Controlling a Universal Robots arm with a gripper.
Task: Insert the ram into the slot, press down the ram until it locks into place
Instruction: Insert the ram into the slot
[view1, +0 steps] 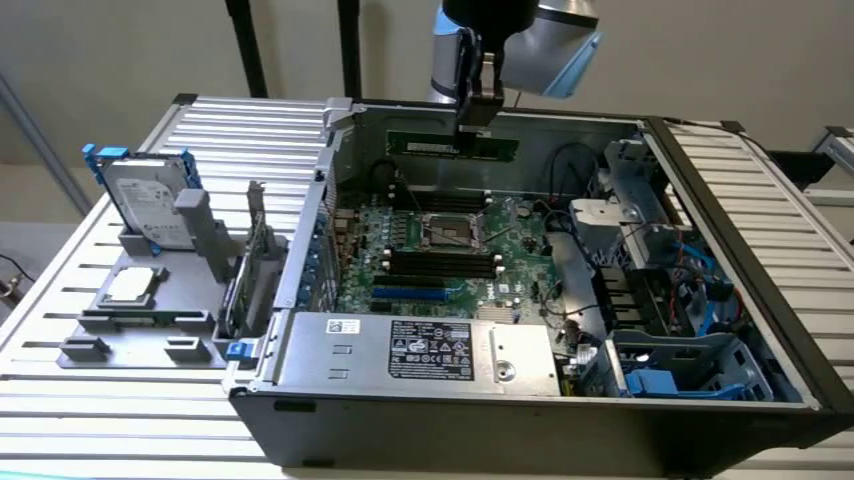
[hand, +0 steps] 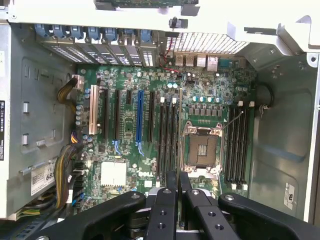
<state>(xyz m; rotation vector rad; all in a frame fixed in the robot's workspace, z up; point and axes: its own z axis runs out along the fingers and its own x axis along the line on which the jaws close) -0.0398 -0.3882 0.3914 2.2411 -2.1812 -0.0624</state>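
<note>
slatted metal tabletop (view1: 134, 420) holds one open case (view1: 534, 430); well above its motherboard (view1: 523, 228) the single gripper (view1: 477, 122) pinches one ram (view1: 447, 147) in narrow jaws. four alike slots (hand: 234, 145) lie beside the cpu socket (hand: 202, 150), so a tilted or off-line ram could jam or seat in the wrong one.

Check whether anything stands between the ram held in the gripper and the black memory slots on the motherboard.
Nothing visible does. The gripper holds the ram above the open case, and the black memory slots beside the CPU socket lie uncovered on the motherboard.
</note>
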